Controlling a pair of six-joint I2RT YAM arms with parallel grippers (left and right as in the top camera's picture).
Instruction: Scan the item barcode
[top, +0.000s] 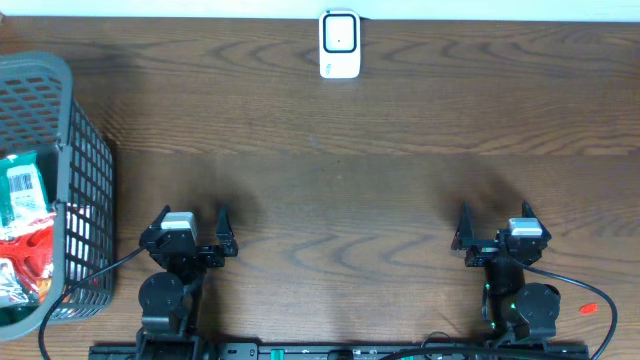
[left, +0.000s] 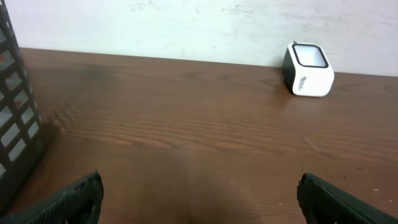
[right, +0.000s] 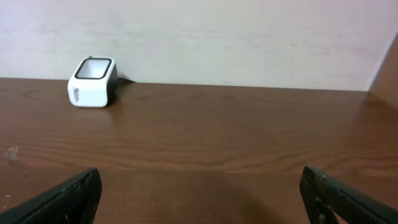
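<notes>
Scanner (top: 339, 44) at 12 o'clock on tabletop (top: 340, 170), long axis 12-to-6, window up. Basket (top: 90, 190) at 9 o'clock holds packets (top: 22, 195). Left claw (top: 192, 218), right claw (top: 495, 218) spread wide, empty.

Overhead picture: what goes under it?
Left gripper and right gripper wait open; basket of packets at the left, scanner at the far edge.

Wht scanner (top: 339, 44) upright @ far edge; pkts (top: 24, 232) in basket (top: 90, 180), L.

Dark brown wood-grain table (top: 400, 120); scuffed off-white wall (right: 249, 37) behind far edge; even light.
</notes>
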